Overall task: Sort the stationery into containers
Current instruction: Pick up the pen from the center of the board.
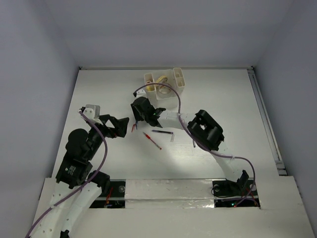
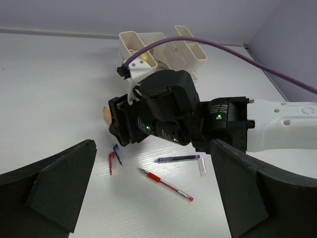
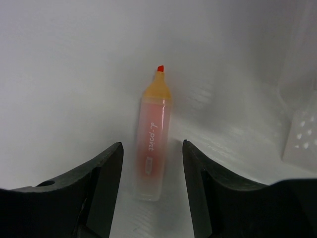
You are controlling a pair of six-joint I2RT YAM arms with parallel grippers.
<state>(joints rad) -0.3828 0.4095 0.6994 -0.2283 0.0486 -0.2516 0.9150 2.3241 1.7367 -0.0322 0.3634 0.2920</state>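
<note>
Stationery, loose lot, lying on the white worktop (image 1: 99, 94) near the white desk organizer (image 1: 166, 85). Item one: pink highlighter (image 3: 154, 114) with an orange collar and a bare red tip, lying flat, tip pointing away from the right wrist camera. The right gripper (image 3: 151, 148) is lowered over it, jaws open, one on each side of the barrel with a gap showing on both sides, so nothing is gripped. A perforated wall of the organizer stands just to the right in that view. Item two: red pen (image 2: 166, 184), lying at a slant nearer the arm bases. Item three: dark pen (image 2: 178, 158), just beyond the red one and apart from it, with a clear cap (image 2: 202, 166) lying beside its end. Items four and five: small red cap (image 2: 111, 162) and small blue cap (image 2: 117, 153), close together, left of the pens. The organizer stands at the far middle of the worktop, and a yellowish roll (image 1: 162, 79) shows inside it; I cannot tell which compartment. The left gripper (image 1: 123, 127) hangs above the worktop to the left of the pens, jaws spread wide and empty, pointing toward the right arm (image 2: 277, 126).
</note>
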